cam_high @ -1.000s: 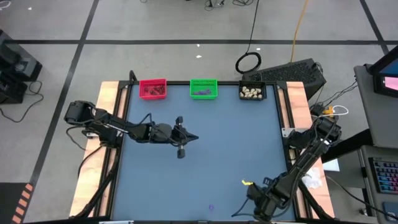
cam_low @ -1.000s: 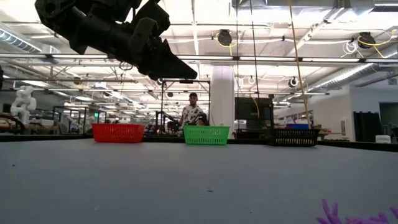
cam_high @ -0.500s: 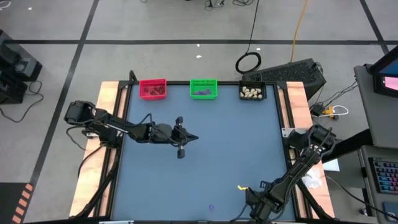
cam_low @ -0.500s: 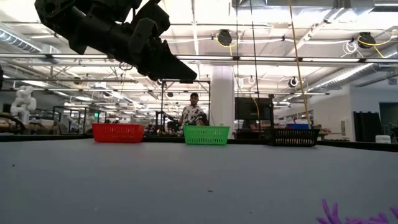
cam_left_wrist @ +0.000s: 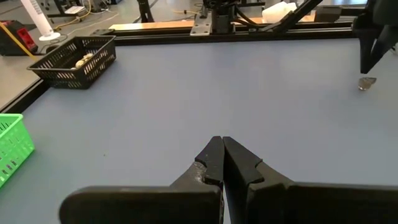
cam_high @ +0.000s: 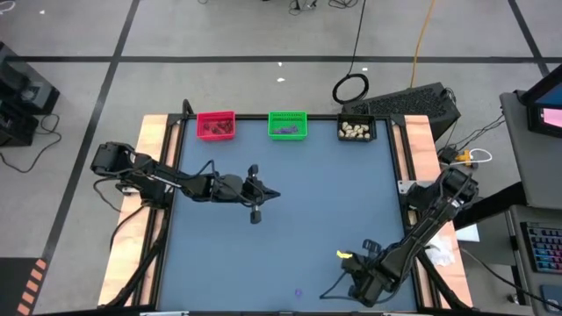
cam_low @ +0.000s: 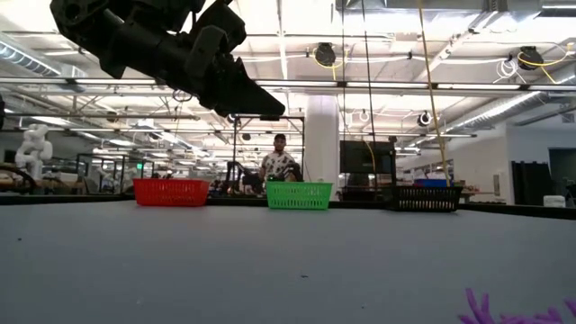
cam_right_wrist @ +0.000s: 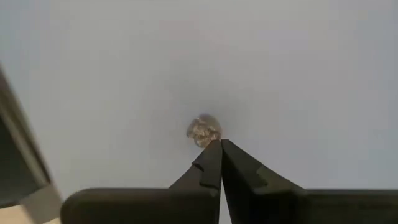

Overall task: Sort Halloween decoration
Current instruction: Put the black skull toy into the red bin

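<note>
A: Since a second ago only the right arm has shifted: its gripper has moved a little away from the near edge of the table and to the left, while the left arm has not budged.

B: Where is the right gripper [cam_high: 358, 269] now?

A: Low over the near part of the mat [cam_high: 325, 202], its fingers pressed together. In its wrist view a cream-white lump [cam_right_wrist: 203, 130] sits right at the fingertips [cam_right_wrist: 219, 151], touching them or just ahead of them. Whether it is pinched I can't tell; it looks more beside the tips than between them.

B: And the left gripper [cam_left_wrist: 222, 144]?

A: Shut on nothing, hovering above the middle of the mat. The black bin [cam_left_wrist: 73, 60] with cream-white lumps lies well ahead of it and to one side, and the corner of the green bin [cam_left_wrist: 11, 148] is nearer. The red bin [cam_high: 215, 125] is at the far edge too.

B: Anything else loose?

A: A flat purple bit [cam_low: 504, 310] lies on the mat not far from the right gripper.

B: What could go wrong?

A: I'd judge the closed tips may simply have nudged the lump. If so, a lift would come up empty, or another push would roll the small rounded thing farther off. If it is caught only by an edge, it could drop on the long carry to the black bin.
</note>
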Controlling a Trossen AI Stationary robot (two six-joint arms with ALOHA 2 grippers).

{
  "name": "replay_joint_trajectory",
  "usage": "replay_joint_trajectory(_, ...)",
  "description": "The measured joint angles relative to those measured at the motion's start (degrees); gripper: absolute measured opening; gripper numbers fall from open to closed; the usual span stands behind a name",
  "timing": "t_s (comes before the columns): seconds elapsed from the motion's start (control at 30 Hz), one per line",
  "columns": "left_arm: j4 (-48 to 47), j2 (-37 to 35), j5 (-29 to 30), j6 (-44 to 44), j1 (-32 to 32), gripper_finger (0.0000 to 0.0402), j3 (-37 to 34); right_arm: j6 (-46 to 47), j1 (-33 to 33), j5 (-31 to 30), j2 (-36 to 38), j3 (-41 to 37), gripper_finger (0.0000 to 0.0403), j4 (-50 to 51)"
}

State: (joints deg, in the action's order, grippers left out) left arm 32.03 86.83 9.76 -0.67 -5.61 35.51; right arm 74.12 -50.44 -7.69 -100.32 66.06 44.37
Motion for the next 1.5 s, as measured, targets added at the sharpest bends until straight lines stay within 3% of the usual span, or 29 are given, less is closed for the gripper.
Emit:
replay_joint_trajectory(0.2, 0.02, 0.00, -0.01, 0.10, 0.00, 0.0000, 0.00, -0.04, 1.24, 0.44, 0.97, 0.00, 0.0008, -2.60)
replay_joint_trajectory(0.37, 0.00, -0.01, -0.02, 0.09, 0.00, 0.0000, 0.00, 3.32, 1.80, 2.62, 0.77, 0.00, 0.0049, -3.01)
replay_joint_trajectory(0.57, 0.00, -0.01, -0.02, 0.08, 0.00, 0.0000, 0.00, 10.52, 2.37, 10.49, 0.77, 0.00, 0.0097, -3.24)
replay_joint_trajectory(0.67, -0.02, -0.01, -0.02, 0.02, 0.00, 0.0000, 0.00, 10.87, 2.05, 10.96, 0.77, 0.00, 0.0085, -3.19)
replay_joint_trajectory(0.87, -0.06, -0.01, -0.03, -0.04, 0.00, 0.0000, 0.00, 8.80, 1.21, 10.96, -0.09, 0.00, 0.0008, -3.73)
replay_joint_trajectory(1.03, -0.07, 0.00, -0.04, -0.04, 0.00, 0.0000, 0.00, 5.90, 0.94, 13.81, -3.38, 0.00, 0.0009, -5.16)
replay_joint_trajectory(1.13, -0.07, 0.00, -0.04, -0.02, 0.00, 0.0000, 0.00, 4.35, 1.26, 12.36, -4.54, 0.00, 0.0002, -6.05)
replay_joint_trajectory(1.5, -0.01, 0.00, -0.04, 0.00, 0.00, 0.0000, 0.00, 0.21, 3.57, -1.55, -1.77, 2.96, 0.0004, -5.87)
